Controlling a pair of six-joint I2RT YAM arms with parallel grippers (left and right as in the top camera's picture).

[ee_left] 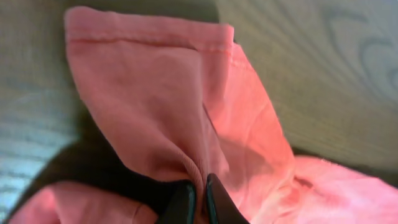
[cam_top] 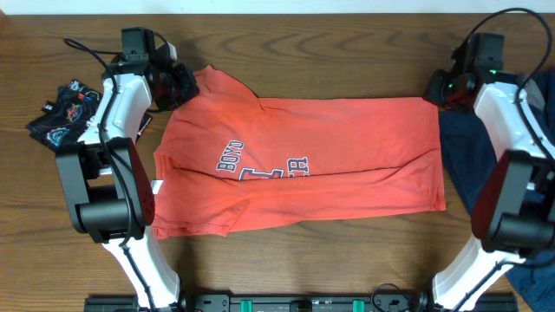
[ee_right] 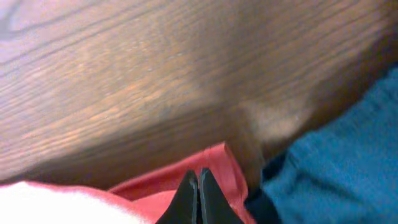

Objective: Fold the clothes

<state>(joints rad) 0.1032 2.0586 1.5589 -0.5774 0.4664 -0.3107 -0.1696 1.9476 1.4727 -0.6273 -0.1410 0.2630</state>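
Note:
The orange-red T-shirt (cam_top: 303,165) lies across the table with its bottom half folded up, so the white-and-navy lettering (cam_top: 260,165) is partly covered. My left gripper (cam_top: 178,84) is shut on the shirt's far left corner by the sleeve, where cloth shows pinched between the fingers (ee_left: 200,196). My right gripper (cam_top: 436,90) is shut on the shirt's far right corner, with red cloth at its fingertips (ee_right: 199,186). The navy garment (cam_top: 464,165) lies at the right edge and shows blue in the right wrist view (ee_right: 336,168). The black printed garment (cam_top: 59,113) lies at the far left.
The wooden table (cam_top: 347,52) shows bare wood along the far side and in front of the shirt. Both arm bases stand at the near edge, left (cam_top: 108,199) and right (cam_top: 512,217).

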